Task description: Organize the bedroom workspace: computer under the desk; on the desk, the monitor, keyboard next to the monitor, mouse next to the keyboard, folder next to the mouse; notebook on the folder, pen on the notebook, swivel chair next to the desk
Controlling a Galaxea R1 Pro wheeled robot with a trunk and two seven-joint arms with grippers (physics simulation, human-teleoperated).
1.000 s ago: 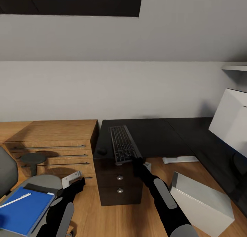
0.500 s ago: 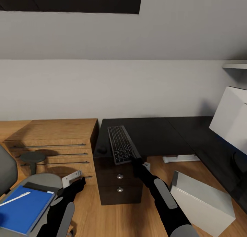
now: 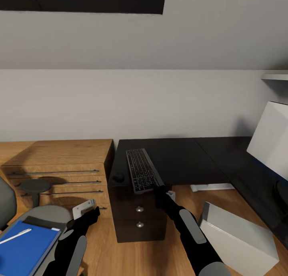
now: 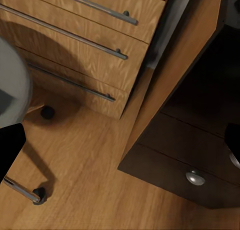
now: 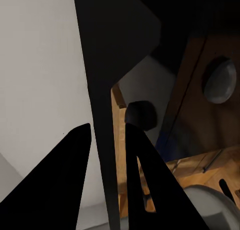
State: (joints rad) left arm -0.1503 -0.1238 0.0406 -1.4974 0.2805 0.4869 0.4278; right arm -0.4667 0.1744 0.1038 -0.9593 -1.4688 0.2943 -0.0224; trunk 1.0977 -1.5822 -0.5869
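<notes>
The right gripper (image 3: 157, 187) seems clamped on the near end of the keyboard (image 3: 141, 170), held above the desk (image 3: 180, 158); carry it level toward the monitor (image 3: 272, 142) at three o'clock.

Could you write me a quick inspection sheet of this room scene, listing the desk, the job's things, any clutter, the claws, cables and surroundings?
Surface: black desk, mouse lying on it, keyboard held above it.
Job's things: monitor at desk's right end; computer on the floor; blue folder with pen on the swivel chair.
Clutter: nothing seen.
Claws: right claw shut on the keyboard's near edge; left claw low beside the chair, state unclear.
Cables: nothing seen.
Surroundings: oak drawer chest, grey wall, wood floor.
</notes>
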